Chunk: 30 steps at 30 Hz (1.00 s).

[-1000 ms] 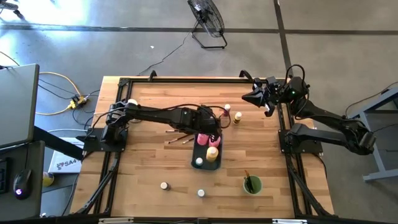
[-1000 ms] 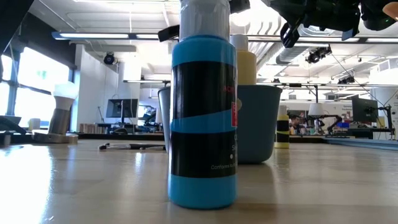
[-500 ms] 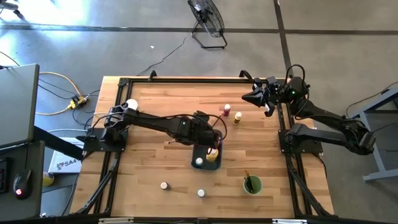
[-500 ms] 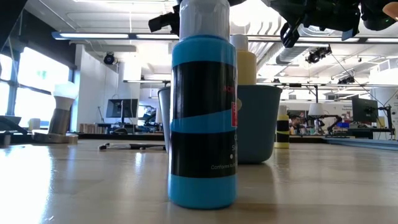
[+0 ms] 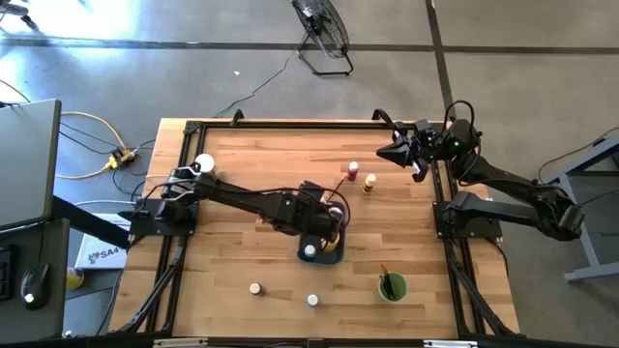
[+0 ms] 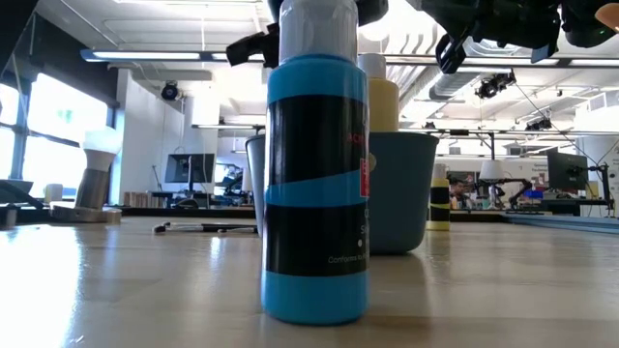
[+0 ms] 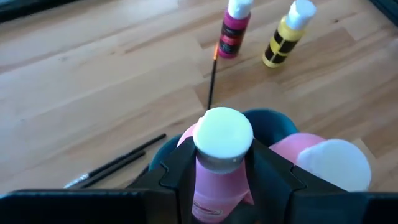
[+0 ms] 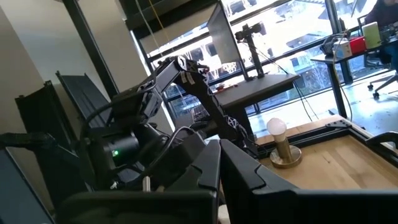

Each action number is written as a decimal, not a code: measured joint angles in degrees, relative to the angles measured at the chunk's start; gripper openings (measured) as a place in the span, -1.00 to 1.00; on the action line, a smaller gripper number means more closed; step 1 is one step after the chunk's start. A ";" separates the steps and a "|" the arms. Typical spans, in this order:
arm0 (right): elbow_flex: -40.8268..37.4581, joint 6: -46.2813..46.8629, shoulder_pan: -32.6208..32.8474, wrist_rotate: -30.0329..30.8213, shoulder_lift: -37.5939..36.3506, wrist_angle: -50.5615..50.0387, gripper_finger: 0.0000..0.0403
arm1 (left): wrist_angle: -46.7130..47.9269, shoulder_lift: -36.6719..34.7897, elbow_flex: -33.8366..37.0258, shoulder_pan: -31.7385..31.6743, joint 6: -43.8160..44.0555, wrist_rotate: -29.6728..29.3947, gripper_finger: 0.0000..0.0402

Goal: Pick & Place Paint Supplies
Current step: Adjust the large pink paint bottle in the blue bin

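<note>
My left gripper [image 5: 327,220] [image 7: 222,171] hangs over the blue-grey tray [image 5: 329,257] and is partly closed on a pale pink squeeze bottle [image 7: 222,186] with a white cap. Beside it in the tray is a second pink shape with a pale round cap [image 7: 339,163], and a pale-capped jar [image 5: 309,251]. A magenta bottle [image 5: 353,172] and a yellow bottle [image 5: 369,182] stand on the table beyond the tray. Thin brushes [image 7: 118,163] lie flat to the tray's left. My right gripper [image 5: 397,152] waits, shut, above the table's far right edge. My left gripper pinches the pink bottle just below its white cap [image 7: 222,134], one finger [image 7: 180,174] on each side, coming from above and pointing down. The bottle stands upright between them. The fingers hide its lower part, so I cannot tell whether it rests in the tray.
Two pale-capped containers [image 5: 255,288] [image 5: 311,301] stand near the table's near edge; the low view shows one as a blue bottle [image 6: 316,184]. The round green cup [image 5: 392,287] holds a brush at near right. A dark frame borders the table.
My left gripper has moved toward the table's near edge, from the tray's far end to over its middle. It now partly covers the pink and yellow bottles that showed in the tray a second ago.
</note>
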State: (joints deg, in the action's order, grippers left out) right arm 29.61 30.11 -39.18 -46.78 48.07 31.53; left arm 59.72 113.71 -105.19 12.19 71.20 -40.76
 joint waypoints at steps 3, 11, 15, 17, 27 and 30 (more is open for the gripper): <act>0.00 -0.07 0.01 0.04 -0.02 0.00 -0.99 | -0.06 0.00 0.00 0.33 0.06 -1.46 -0.41; 0.00 -0.15 0.00 0.11 -0.02 0.00 -0.99 | 1.55 0.58 -0.04 0.72 0.08 -4.25 -0.41; 0.01 -0.15 0.02 0.12 0.00 0.37 -0.99 | 0.75 2.13 0.02 0.72 0.96 -4.85 -0.41; 0.00 -0.15 0.04 0.07 -0.01 0.57 -0.99 | 0.11 2.54 0.00 0.73 1.06 -5.09 -0.41; 0.02 0.17 0.04 -0.86 -0.02 1.15 -0.99 | 0.25 2.51 0.00 0.99 1.11 -4.48 -0.41; 0.02 0.24 0.07 -1.86 -0.02 1.30 -0.99 | 0.20 2.51 -0.02 0.96 1.09 -3.72 -0.41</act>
State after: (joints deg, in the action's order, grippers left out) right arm 29.63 30.35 -39.11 -48.64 48.05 32.83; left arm 59.92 116.22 -105.21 13.15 72.29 -44.47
